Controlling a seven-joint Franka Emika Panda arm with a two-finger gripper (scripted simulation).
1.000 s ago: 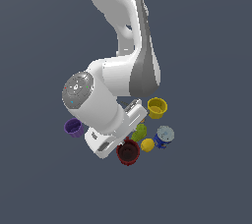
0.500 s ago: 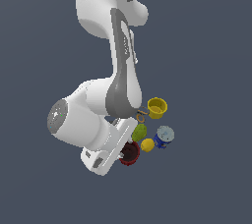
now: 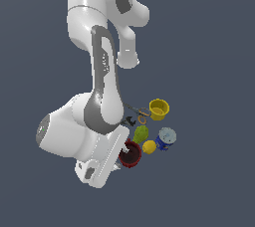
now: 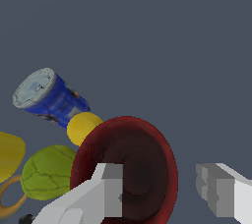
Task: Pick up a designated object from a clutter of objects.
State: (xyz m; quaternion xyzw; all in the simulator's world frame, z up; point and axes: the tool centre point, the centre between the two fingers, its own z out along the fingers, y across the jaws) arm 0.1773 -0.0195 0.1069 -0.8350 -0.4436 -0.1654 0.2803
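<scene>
The dark red mug (image 3: 130, 154) stands at the near edge of the clutter, its dark interior showing. In the wrist view the mug (image 4: 130, 161) fills the middle. My gripper (image 4: 165, 191) is open. One finger (image 4: 110, 188) hangs over the mug's interior and the other finger (image 4: 216, 188) is outside its rim, so the jaws straddle the wall. In the exterior view the gripper (image 3: 121, 157) is right against the mug, its fingers mostly hidden by the hand. The purple cup is hidden behind the arm.
Next to the mug lie a yellow lemon (image 3: 149, 147), a green fruit (image 3: 140, 134) and a blue-white can (image 3: 165, 138). Farther back are a yellow cup (image 3: 159, 109), scissors (image 3: 142, 116) and a dark wrench (image 3: 130, 120). The arm's bulk covers the exterior view's left.
The arm's wrist and lower links have swung down and toward the exterior view's left, covering the purple cup. The hand stays at the red mug. The objects have not moved.
</scene>
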